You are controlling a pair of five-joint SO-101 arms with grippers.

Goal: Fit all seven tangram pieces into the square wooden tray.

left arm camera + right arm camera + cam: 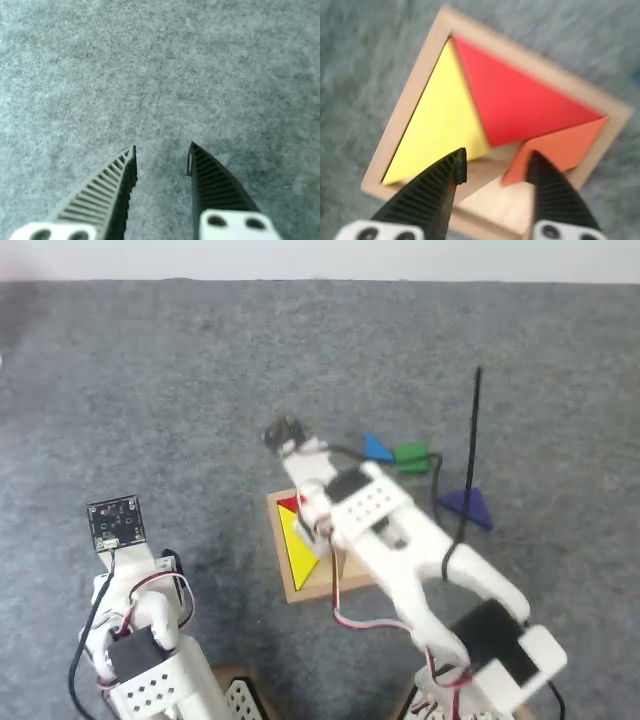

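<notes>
The square wooden tray (pixel 312 592) lies at the table's middle, under my right arm (pixel 400 540). A large yellow triangle (pixel 437 120) and a large red triangle (pixel 515 105) lie flat inside it, with an orange piece (pixel 560 147) against the red one. Bare wood shows beside them. My right gripper (pixel 498 162) hangs open just above the tray (pixel 410 100), its fingers either side of the orange piece's tip and holding nothing. A blue triangle (pixel 377 448), a green piece (pixel 411 455) and a purple triangle (pixel 467 503) lie on the carpet beyond the tray. My left gripper (pixel 162 149) is open over bare grey carpet.
Grey carpet covers the table. A black cable (pixel 474 430) runs upright near the purple triangle. My left arm (pixel 130 630) stands folded at the front left, well apart from the tray. A pale wall edge lines the far side.
</notes>
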